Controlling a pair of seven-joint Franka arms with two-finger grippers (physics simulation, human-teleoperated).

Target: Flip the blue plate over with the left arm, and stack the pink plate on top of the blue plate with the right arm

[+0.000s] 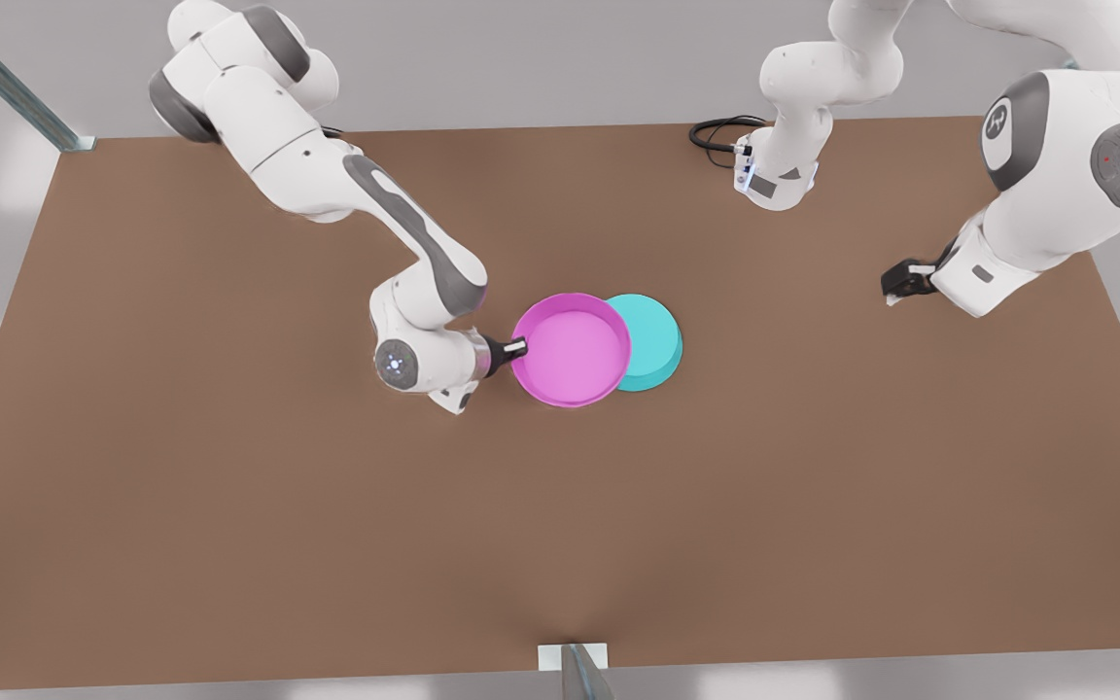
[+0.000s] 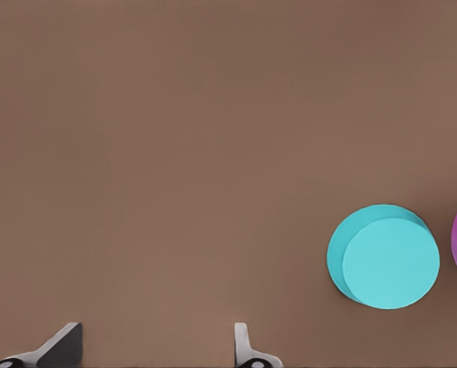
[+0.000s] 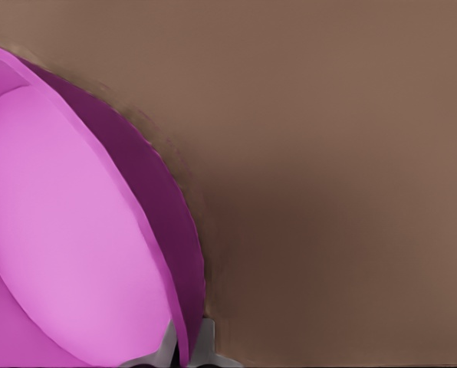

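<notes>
Pink plate (image 1: 570,352) pinched at its rim by right gripper (image 1: 519,347), overlapping and half hiding blue plate (image 1: 652,335); left gripper (image 1: 895,290) spread.

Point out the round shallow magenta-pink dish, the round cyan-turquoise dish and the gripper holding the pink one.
Round shallow magenta-pink dish (image 1: 572,352): front view, flat inner floor.
Round cyan-turquoise dish (image 2: 389,263): left wrist view, flat upturned base.
Right gripper (image 1: 519,347): front view, fingertips clamped on the pink rim.
</notes>
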